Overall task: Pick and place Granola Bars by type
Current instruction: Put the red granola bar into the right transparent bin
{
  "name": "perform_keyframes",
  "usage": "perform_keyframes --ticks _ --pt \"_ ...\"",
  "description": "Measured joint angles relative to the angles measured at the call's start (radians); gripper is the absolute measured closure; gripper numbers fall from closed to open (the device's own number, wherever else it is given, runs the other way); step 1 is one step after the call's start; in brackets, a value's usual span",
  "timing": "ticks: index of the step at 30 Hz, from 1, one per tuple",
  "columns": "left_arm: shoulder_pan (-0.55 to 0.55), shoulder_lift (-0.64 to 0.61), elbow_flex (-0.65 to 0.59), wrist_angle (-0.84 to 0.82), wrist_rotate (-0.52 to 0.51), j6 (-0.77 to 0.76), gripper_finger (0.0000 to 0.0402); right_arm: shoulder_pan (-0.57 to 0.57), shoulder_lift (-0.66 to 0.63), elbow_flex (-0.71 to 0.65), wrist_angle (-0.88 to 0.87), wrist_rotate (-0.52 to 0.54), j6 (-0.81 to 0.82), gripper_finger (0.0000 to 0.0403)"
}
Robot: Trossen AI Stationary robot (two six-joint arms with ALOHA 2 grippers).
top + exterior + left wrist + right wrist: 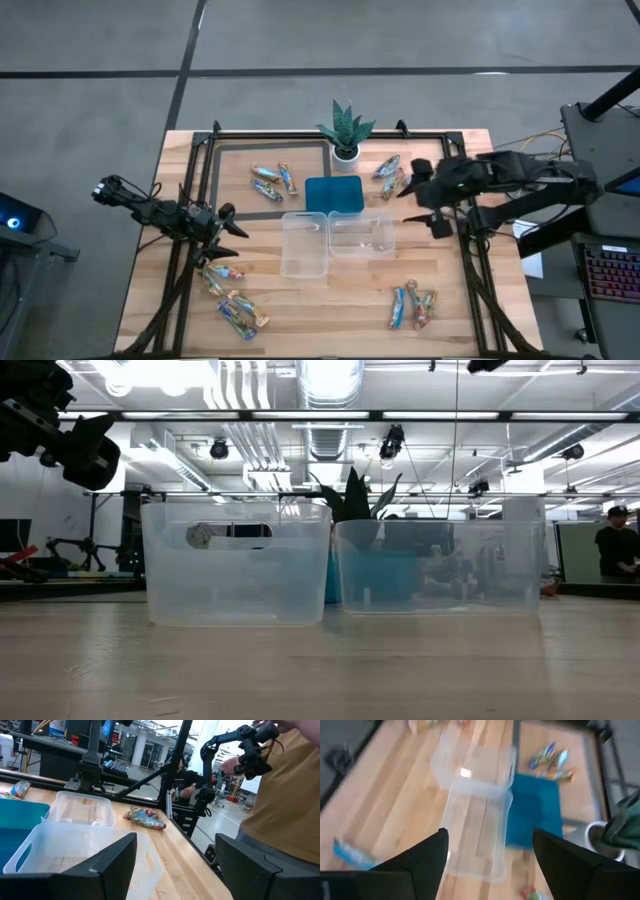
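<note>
Behind tubs [340, 575] — tray [375, 578] blurred

two tubs [335, 240] crowd mid-table – its front edge [330, 335] seems passable.

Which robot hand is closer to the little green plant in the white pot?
Right. The right gripper hovers just beside the potted plant; the left gripper hangs across the table, beyond the two clear plastic tubs.

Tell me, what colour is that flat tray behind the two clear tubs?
Teal blue; the tray shows best in the high view.
</note>
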Motion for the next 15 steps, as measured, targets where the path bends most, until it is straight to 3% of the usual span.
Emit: perform_keyframes --ticks 7,15 --pt "0.000 0.000 0.000 0.000 0.000 0.000 0.0152 0.037 0.118 -0.011 -0.107 -0.039 -0.066 0.0138" --pt "0.000 0.000 0.000 0.000 0.000 0.000 0.0152 0.137 0.222 -0.007 -0.111 -0.041 -0.119 0.0142"
